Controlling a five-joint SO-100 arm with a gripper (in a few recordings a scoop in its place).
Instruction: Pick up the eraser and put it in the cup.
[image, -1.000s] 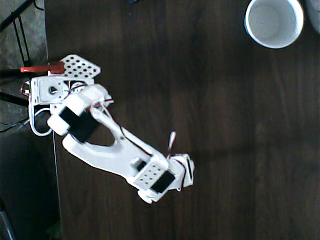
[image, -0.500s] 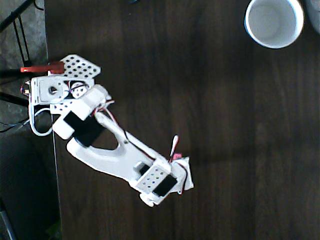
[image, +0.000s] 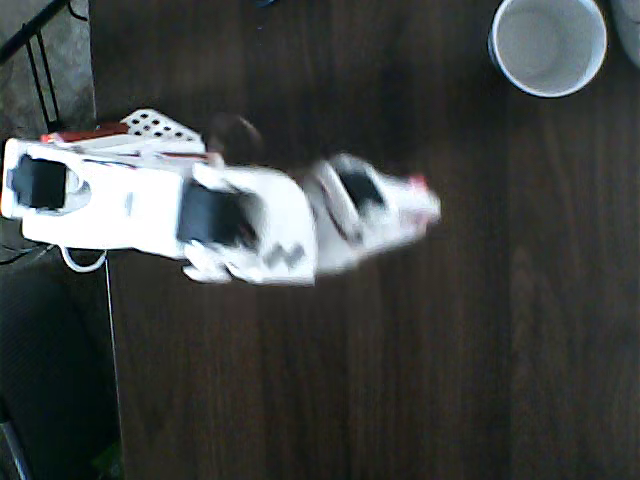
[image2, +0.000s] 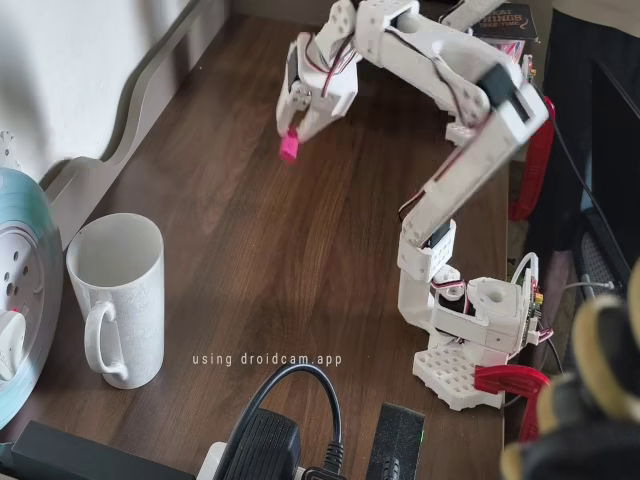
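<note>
The pink eraser (image2: 289, 148) hangs in the air well above the dark wooden table, pinched at the tips of my white gripper (image2: 293, 134), which is shut on it. In the overhead view the raised arm is motion-blurred; the gripper (image: 424, 203) points right, and a small pink bit of the eraser (image: 416, 182) shows at its tip. The white cup (image: 548, 45) stands upright at the table's top right corner, well apart from the gripper. In the fixed view the cup (image2: 118, 300) stands near the front left, with its handle facing the camera.
A round blue-and-white object (image2: 18, 290) leans beside the cup. A black power adapter with a cable (image2: 272, 440) lies at the table's front edge. My base is held by a red clamp (image2: 510, 378). The table's left edge (image: 100, 300) runs beside the base.
The arm rose from low over the table's lower middle and swung up and right, toward the cup's side, carrying the eraser. It is now blurred with motion.
</note>
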